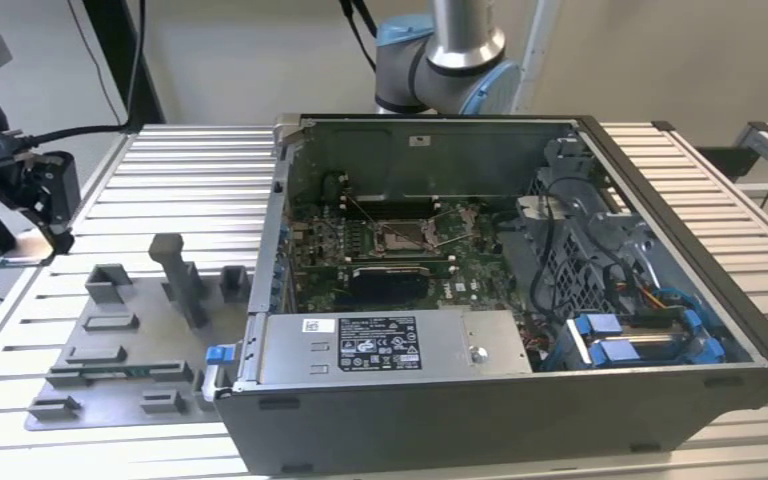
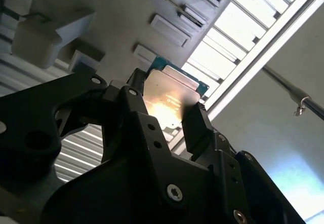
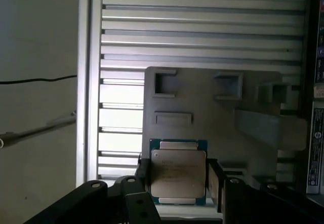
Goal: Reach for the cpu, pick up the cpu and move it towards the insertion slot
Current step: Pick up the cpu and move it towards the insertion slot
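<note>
Cpu (image 3: 178,171): clamped edge-to-edge in my gripper (image 3: 179,176), outside the computer case (image 1: 491,430).
Insertion slot (image 1: 402,238): inside that case, toward the exterior view's right of the cpu.

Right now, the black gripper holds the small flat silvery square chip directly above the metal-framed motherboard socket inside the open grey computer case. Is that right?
No: the black gripper holds the chip outside the computer case, by the grey fixture plate, not above the socket. The first wrist view shows it.
</note>
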Controlling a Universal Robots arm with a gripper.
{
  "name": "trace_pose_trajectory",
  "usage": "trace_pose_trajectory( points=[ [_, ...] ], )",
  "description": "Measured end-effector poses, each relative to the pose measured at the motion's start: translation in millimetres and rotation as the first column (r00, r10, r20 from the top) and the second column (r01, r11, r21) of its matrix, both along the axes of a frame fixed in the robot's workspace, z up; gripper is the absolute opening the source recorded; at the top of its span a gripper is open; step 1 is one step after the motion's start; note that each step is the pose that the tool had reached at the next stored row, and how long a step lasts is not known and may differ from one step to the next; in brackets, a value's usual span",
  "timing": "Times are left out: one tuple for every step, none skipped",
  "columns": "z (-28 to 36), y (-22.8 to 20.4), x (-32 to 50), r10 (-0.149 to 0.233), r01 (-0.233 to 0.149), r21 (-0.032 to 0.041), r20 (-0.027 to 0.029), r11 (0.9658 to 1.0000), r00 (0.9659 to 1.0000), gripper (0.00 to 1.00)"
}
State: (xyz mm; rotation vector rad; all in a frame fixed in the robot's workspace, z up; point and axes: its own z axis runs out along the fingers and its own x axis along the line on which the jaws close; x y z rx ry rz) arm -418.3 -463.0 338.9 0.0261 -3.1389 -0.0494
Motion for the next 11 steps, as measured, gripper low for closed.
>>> trace_pose_trajectory(
  points=[
    [1.1,0.0,0.0,0.000,0.000,0.0000,0.0000,1.0000,1.0000,0.00],
    [2.2,0.0,0.0,0.000,0.000,0.0000,0.0000,1.0000,1.0000,0.00],
    [3.2,0.0,0.0,0.000,0.000,0.0001,0.0001,1.0000,1.0000,0.00],
    [4.5,0.0,0.0,0.000,0.000,0.0000,0.0001,1.0000,1.0000,0.00],
    [5.7,0.0,0.0,0.000,0.000,0.0001,0.0002,1.0000,1.0000,0.00],
    [7.2,0.0,0.0,0.000,0.000,0.0001,0.0002,1.0000,1.0000,0.00],
    [8.7,0.0,0.0,0.000,0.000,0.0001,0.0002,1.0000,1.0000,0.00],
    [10.3,0.0,0.0,0.000,0.000,0.0001,0.0002,1.0000,1.0000,0.00],
    [11.7,0.0,0.0,0.000,0.000,0.0000,0.0001,1.0000,1.0000,0.00],
    [13.1,0.0,0.0,0.000,0.000,0.0001,0.0002,1.0000,1.0000,0.00],
    [14.6,0.0,0.0,0.000,0.000,-0.0001,0.0000,1.0000,1.0000,0.00]
  ],
)
